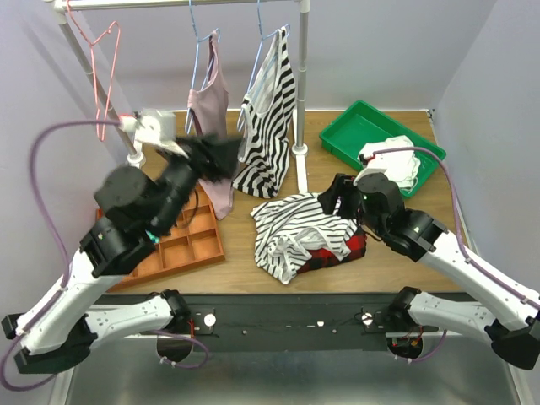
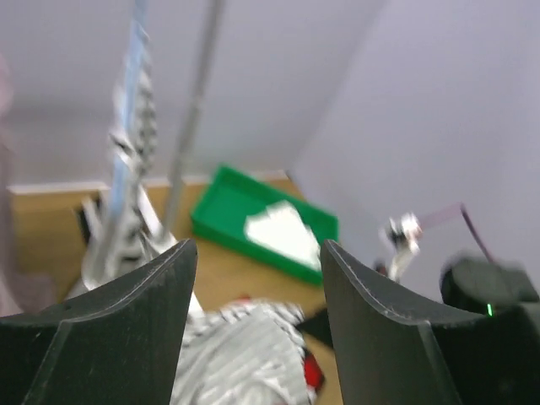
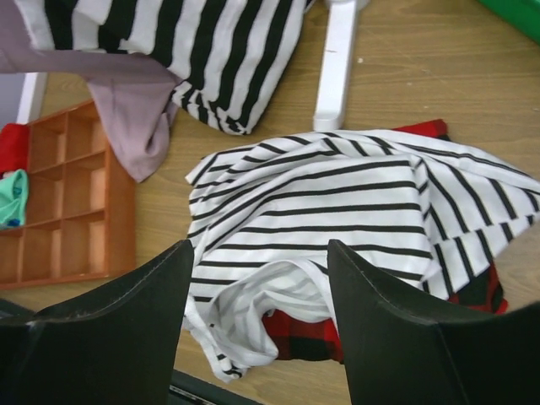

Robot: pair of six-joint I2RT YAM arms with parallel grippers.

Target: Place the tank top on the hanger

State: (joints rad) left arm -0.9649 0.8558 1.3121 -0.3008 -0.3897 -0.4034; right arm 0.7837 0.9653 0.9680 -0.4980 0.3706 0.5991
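**Tank top [image 1: 297, 229] on the worktop [image 1: 405, 257], hanger [image 1: 106, 76] bare**
The striped top lies crumpled over a red-and-black cloth [image 1: 356, 246], well apart from the pink-red hanger on the rail [image 1: 169, 4]. The right tool [image 3: 259, 249] hovers wide open above it, gripping nothing; the left tool [image 2: 253, 253], raised, gapes empty. By these views, no step is done yet.

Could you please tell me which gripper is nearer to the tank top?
Right. The right gripper hovers at the tank top's right edge; the left gripper is raised farther off, by the hanging mauve top.
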